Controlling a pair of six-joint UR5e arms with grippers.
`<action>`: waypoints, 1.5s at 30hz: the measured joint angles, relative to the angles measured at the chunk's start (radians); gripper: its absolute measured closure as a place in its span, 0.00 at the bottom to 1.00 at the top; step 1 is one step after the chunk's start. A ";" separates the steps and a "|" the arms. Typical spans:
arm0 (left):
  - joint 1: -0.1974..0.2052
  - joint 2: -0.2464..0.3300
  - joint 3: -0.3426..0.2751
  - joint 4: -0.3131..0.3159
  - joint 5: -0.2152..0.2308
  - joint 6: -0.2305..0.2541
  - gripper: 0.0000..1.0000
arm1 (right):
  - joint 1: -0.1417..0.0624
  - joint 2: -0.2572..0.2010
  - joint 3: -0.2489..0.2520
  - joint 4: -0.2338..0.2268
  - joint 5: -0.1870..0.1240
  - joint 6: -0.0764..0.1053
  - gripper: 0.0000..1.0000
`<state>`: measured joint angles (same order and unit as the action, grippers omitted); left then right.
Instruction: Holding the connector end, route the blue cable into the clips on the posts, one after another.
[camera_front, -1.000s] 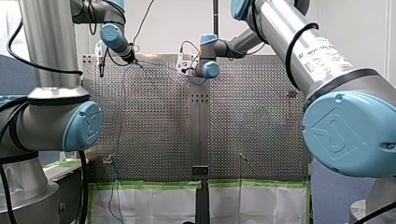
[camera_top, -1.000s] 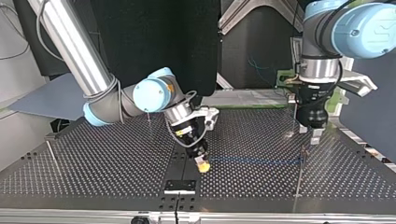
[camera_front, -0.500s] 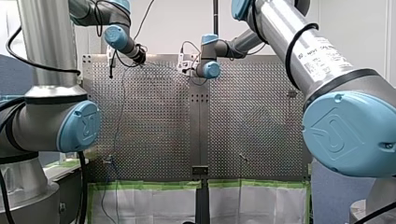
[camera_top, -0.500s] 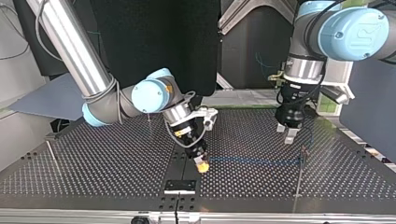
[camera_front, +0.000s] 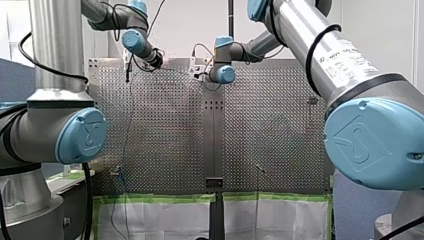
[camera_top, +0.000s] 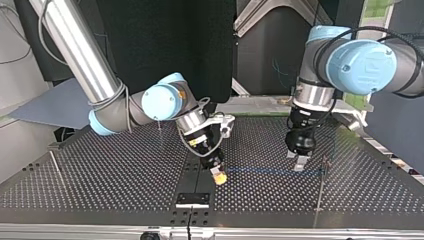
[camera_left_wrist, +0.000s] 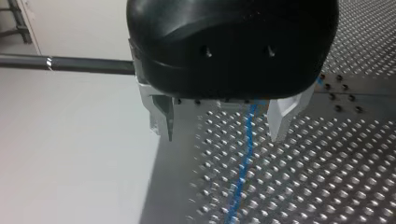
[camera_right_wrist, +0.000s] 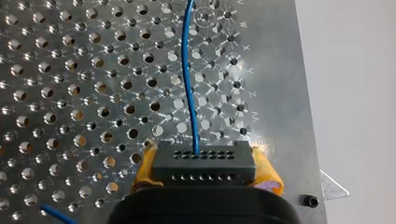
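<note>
Thin posts (camera_top: 320, 190) stand on the perforated table (camera_top: 100, 185), and a blue cable (camera_top: 270, 171) runs across it.

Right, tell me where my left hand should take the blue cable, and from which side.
Grip the blue cable on its straight stretch between the connector and the post. Come down from above, fingers astride its run: my left hand is open with the cable passing between them, so lowering and closing should probably do.
</note>
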<state>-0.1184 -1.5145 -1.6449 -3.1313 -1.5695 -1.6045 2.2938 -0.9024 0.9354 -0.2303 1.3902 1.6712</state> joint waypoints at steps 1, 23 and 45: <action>-0.001 -0.009 0.001 0.000 -0.002 0.004 0.00 | 0.000 0.000 0.000 0.000 0.000 0.000 1.00; -0.025 -0.105 0.081 0.062 -0.058 0.022 0.00 | 0.006 -0.004 -0.004 0.000 -0.003 -0.002 1.00; -0.027 -0.176 0.108 0.090 -0.072 0.028 0.00 | -0.002 -0.005 -0.005 0.003 -0.005 0.000 1.00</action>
<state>-0.1459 -1.6907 -1.5367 -3.0417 -1.6418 -1.5764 2.2913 -0.9078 0.9305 -0.2271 1.3854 1.6708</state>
